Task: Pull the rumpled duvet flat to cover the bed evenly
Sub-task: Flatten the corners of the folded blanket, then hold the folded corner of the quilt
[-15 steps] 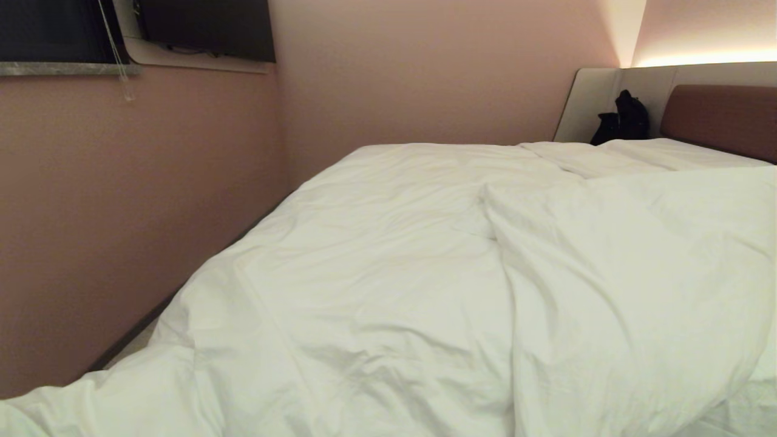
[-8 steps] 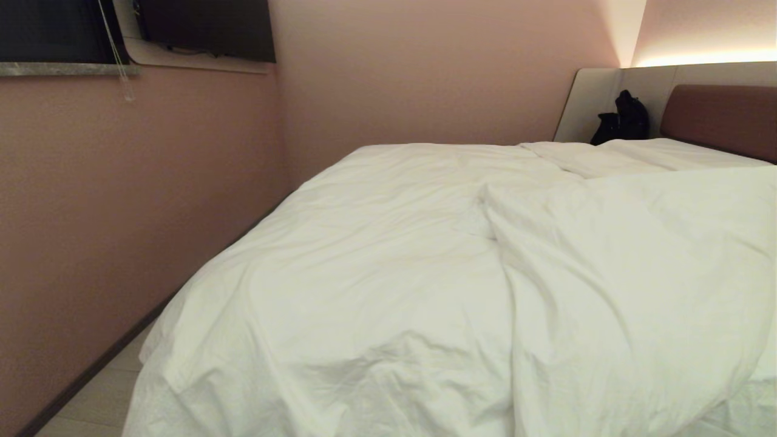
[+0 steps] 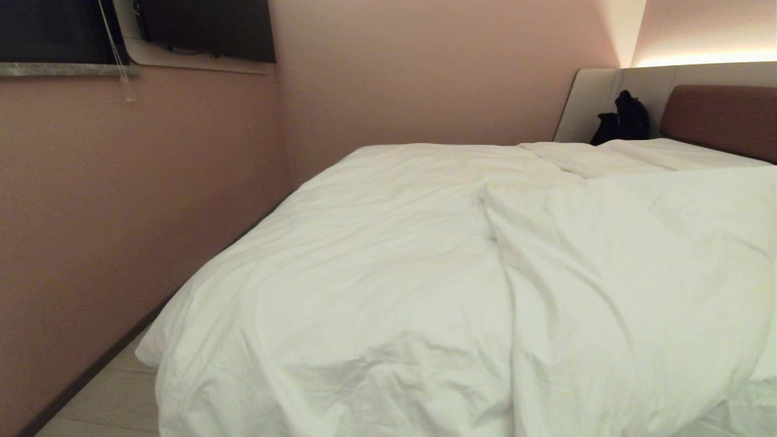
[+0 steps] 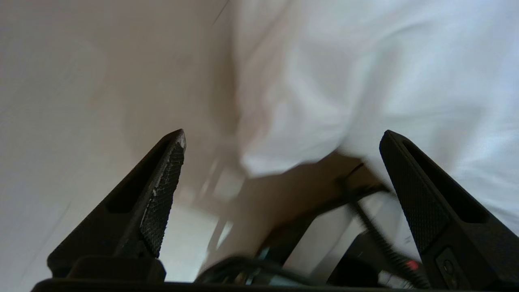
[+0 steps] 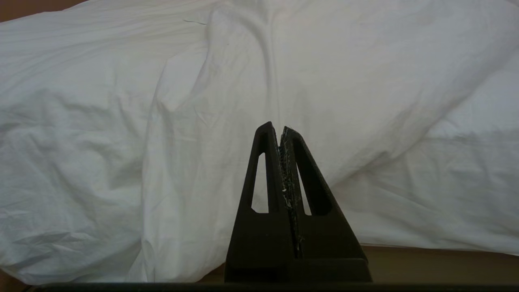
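Pink walls close in the bed. Across it lies the duvet, rumpled, one fold along the middle, its corner hanging over the bed's left edge. My left gripper gapes wide, holding nothing. My right gripper is pressed closed, empty, before the duvet.

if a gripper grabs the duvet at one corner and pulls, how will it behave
The duvet looks floppy: creased, draping over the bed edge. Pulled, it would probably stretch locally and drag late. Its puffy folds suggest light bulk that may bunch.
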Robot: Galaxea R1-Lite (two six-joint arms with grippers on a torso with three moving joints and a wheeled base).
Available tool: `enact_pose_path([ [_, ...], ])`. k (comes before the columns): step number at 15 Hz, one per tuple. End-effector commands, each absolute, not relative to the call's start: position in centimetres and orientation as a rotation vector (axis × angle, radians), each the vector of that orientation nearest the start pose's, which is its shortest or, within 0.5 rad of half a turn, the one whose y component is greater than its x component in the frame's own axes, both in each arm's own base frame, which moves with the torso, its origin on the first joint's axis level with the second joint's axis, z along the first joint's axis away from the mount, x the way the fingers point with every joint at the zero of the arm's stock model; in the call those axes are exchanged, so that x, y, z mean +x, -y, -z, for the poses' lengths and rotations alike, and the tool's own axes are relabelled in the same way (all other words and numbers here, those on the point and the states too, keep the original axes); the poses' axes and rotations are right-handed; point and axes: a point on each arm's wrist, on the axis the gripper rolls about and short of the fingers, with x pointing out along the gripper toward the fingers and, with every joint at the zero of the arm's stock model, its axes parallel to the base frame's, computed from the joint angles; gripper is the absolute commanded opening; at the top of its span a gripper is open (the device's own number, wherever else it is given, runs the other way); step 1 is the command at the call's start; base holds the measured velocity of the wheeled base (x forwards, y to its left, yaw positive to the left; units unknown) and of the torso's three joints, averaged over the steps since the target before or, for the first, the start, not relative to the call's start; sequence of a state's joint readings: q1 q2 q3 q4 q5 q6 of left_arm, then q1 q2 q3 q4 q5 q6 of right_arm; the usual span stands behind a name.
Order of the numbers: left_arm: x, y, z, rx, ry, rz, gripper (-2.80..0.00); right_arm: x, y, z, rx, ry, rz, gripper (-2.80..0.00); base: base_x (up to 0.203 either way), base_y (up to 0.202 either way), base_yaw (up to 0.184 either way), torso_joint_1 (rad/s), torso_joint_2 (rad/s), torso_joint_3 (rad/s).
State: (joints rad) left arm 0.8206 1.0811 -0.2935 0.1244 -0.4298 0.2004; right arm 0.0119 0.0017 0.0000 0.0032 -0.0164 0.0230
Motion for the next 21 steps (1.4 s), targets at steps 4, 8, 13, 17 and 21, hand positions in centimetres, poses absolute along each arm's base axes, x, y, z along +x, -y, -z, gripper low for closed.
enact_pose_path([
  [4,5.9,-4.4,-14.8,-0.257,-0.490,-0.138,-2.80,-2.3,0.1,-7.5,0.023,-0.005,0.005,-2.80,0.000,0.000,0.000,0.000,0.00,0.000],
  [8,4.9,-3.2,-16.9,-0.225,-0.364,-0.141,-2.80,-2.3,0.1,-7.5,0.023,-0.005,0.005,-2.80,0.000,0.000,0.000,0.000,0.00,0.000],
  [13,2.4,-0.5,-17.9,-0.112,-0.198,-0.154,-2.80,-2.3,0.1,-7.5,0.023,-0.005,0.005,-2.80,0.000,0.000,0.000,0.000,0.00,0.000],
  [17,1.5,0.4,-18.5,-0.099,-0.130,-0.170,-2.80,-2.3,0.1,-7.5,0.023,-0.005,0.005,-2.80,0.000,0.000,0.000,0.000,0.00,0.000],
  [21,1.1,0.5,-18.8,-0.086,-0.118,-0.177,-2.80,-2.3,0.1,-7.5,0.023,-0.005,0.005,-2.80,0.000,0.000,0.000,0.000,0.00,0.000],
])
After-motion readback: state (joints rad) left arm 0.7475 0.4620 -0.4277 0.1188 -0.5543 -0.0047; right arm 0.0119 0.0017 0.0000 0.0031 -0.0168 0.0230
